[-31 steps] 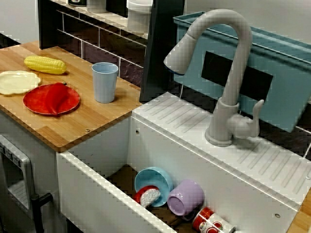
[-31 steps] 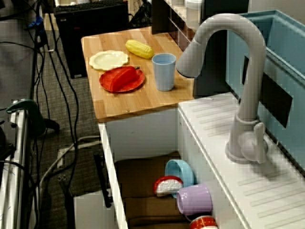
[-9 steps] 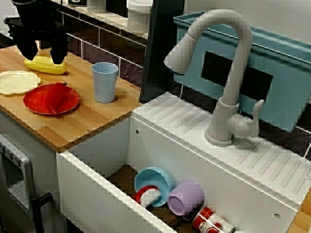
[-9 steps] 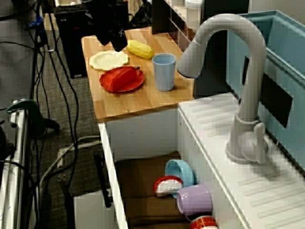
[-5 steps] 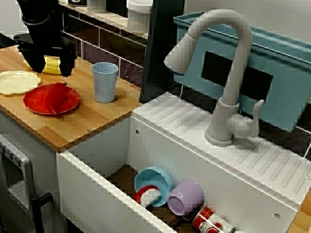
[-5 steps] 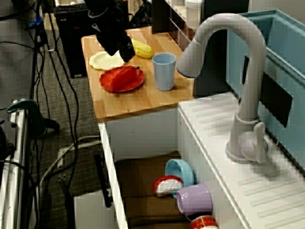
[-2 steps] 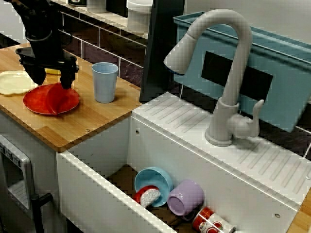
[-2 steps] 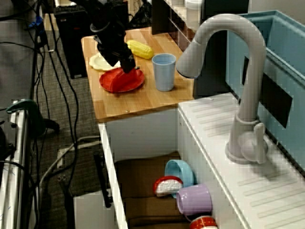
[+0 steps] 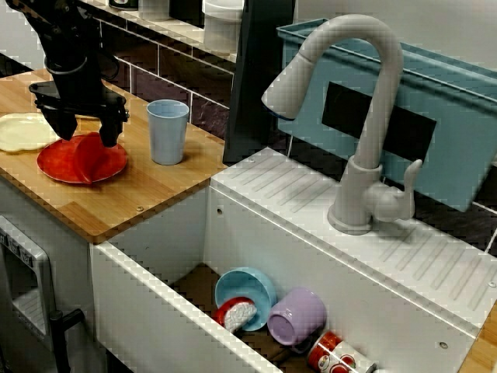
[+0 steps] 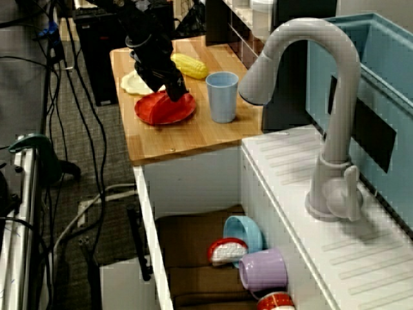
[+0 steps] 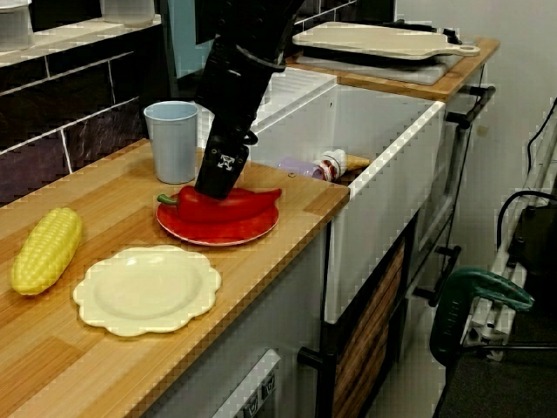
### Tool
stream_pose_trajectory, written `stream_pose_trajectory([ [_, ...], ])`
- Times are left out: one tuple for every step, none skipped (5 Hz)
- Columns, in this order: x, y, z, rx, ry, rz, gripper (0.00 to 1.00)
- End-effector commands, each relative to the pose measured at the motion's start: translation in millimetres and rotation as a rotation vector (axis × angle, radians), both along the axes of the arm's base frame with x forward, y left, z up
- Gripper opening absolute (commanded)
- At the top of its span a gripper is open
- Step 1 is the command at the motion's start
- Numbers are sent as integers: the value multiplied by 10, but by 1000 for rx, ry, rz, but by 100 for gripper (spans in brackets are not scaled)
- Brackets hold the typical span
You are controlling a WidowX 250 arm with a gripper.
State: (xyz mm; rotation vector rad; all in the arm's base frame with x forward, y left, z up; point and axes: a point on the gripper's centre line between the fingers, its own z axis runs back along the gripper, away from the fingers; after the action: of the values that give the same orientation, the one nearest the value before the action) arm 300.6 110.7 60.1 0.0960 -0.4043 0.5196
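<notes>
My black gripper [image 9: 84, 134] is down over the red plate [image 9: 53, 166] on the wooden counter, open, with its fingers on either side of the red pepper [image 9: 89, 152] lying on that plate. In the view from the counter's end, the gripper [image 11: 218, 185] touches the top of the pepper [image 11: 235, 205]. In the view along the sink the gripper [image 10: 170, 92] covers only a small part of the pepper. A light blue cup [image 9: 168, 132] stands upright just right of the plate.
A corn cob [image 11: 45, 250] and a cream scalloped plate [image 11: 146, 289] lie beyond the red plate. A grey faucet [image 9: 365, 116] arches over the sink, which holds a purple cup [image 9: 297, 316], a blue bowl [image 9: 245, 286] and other small items.
The gripper came in from the far left, passed over the corn and came down onto the red plate, its fingers now around the pepper. Nothing else moved.
</notes>
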Motion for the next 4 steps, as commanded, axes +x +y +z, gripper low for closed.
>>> stream_pose_trajectory([
  [-4,105,-48,61,3,-29,100],
  [-7,155,-66,58,-4,-21,100],
  [-23,170,-102,58,-10,-8,100],
  [-31,169,-125,55,-10,4,100],
])
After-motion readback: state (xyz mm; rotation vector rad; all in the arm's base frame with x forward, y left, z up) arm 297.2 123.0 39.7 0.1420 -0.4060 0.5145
